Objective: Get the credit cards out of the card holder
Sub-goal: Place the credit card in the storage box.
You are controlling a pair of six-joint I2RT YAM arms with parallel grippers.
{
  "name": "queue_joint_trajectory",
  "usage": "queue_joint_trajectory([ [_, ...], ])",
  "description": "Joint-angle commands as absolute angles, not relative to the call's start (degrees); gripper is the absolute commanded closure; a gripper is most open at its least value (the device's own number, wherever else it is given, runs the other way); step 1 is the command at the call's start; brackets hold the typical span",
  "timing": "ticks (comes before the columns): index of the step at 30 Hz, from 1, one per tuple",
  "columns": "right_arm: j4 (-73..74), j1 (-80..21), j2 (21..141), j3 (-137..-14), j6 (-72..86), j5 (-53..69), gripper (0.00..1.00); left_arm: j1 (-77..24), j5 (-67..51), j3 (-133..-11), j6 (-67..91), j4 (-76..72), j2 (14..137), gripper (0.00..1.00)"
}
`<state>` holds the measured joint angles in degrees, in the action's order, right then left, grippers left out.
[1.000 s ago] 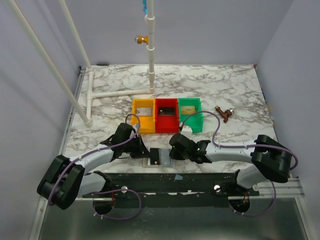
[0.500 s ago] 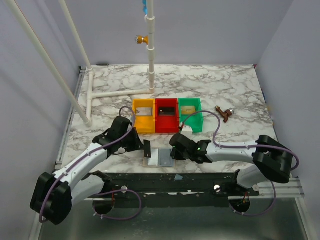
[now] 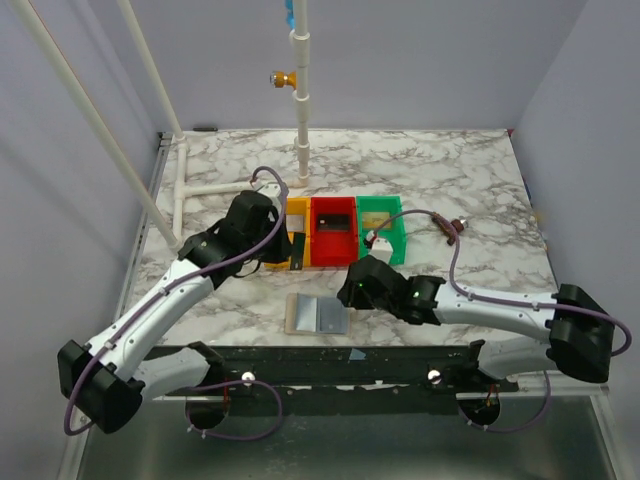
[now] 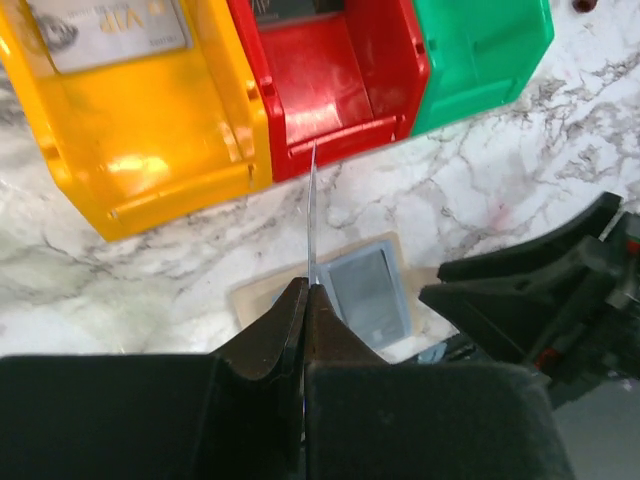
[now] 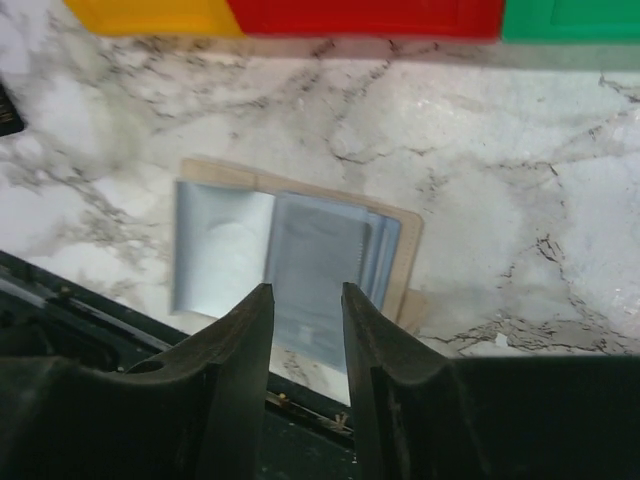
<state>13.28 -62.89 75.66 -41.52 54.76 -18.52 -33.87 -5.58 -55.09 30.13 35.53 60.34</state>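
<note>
The left pincer (image 4: pixel 305 300) is shut tight on a thin black card (image 4: pixel 312 200). The card stands on its edge, up off the worktop (image 3: pixel 450 180). It sits just in front of the yellow tray (image 4: pixel 150 130) and the red tray (image 4: pixel 335 95), right where the two meet. A green tray (image 4: pixel 480 50) is on the right of the red one. A grey card (image 4: pixel 110 30) lies flat inside the yellow tray. The card holder (image 3: pixel 318 313) lies open and flat by the near edge of the worktop, nearer than the trays. Its grey-blue inside faces up, with a tan edge around it. The right pincer (image 5: pixel 303 305) hangs over the holder. Its two fingers are a little way apart with nothing between them. They do not touch the holder.
</note>
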Motion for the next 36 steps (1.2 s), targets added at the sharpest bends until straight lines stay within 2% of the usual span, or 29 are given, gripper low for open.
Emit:
queue_joint_trajectory([
  [1,15.72,-62.91,70.0,-44.47,53.37,-23.19,0.59,-36.55,5.34,-63.55,21.28,39.12,65.09,1.0],
  [6,21.79,-62.81,62.74,-46.2,53.51,-29.76,0.43,-39.78,14.9,-72.36,11.53,36.39,71.67,1.0],
  [11,27.97,-62.67,55.8,-46.84,54.51,-35.94,0.34,-43.24,20.09,-79.75,-0.82,30.94,78.86,1.0],
  [18,36.25,-62.58,47.79,-47.55,56.72,-42.03,0.3,-48.41,26.11,-79.18,-21.76,19.67,87.77,1.0],
  [26,43.14,-62.66,41.83,-48.25,58.61,-45.28,0.29,-51.04,26.1,-67.3,-42.99,-1.61,89.83,1.0],
  [36,44.47,-62.64,40.61,-47.03,59.85,-45.09,0.28,-51.26,19.83,-59.6,-50.92,-8.66,92.96,1.0],
])
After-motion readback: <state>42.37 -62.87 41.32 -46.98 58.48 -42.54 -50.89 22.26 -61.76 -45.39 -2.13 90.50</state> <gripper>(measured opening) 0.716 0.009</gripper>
